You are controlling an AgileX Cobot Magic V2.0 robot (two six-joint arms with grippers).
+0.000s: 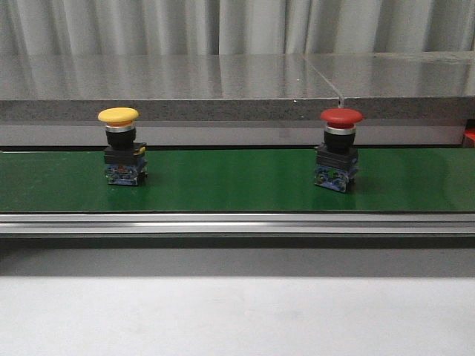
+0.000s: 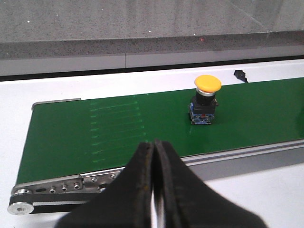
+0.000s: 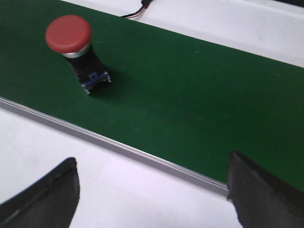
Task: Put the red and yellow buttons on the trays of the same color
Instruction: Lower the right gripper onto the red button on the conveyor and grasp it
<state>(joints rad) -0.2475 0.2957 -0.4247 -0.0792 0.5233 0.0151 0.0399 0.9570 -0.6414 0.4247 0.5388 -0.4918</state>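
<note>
We have two buttons standing upright on the green belt (image 1: 237, 182), well apart: the yellow button (image 1: 119, 145) toward our left side and the red button (image 1: 341, 148) toward our right. Each sits on its blocky base with the mushroom cap up, which leaves the narrow black neck under the cap as a likely place to grip.

Our left gripper (image 2: 154, 190) is clenched, its two black fingers (image 2: 137, 185) pressed together with nothing between them. The yellow button (image 2: 206, 100) lies well beyond those fingertips and off to one side, across a stretch of bare belt. We judge that the fingers must spread before they can take it.

Our right gripper (image 3: 152, 190) is spread wide and empty, one finger (image 3: 47, 194) at each lower corner of its view. The red button (image 3: 75, 51) stands well ahead of the fingers, nearer the one on that side than the other (image 3: 266, 194), not centred in the gap. We read the wide spread as readiness for a grasp, though the arm would have to shift sideways to bring the button between the fingers.

Only the edge of a red tray shows, at the right of the front view, so we cannot say where the yellow one lies. Neither button has been lifted, and we take the task as barely begun. The tall, top-heavy shape suggests a button could tip if a finger nudges the cap.
</note>
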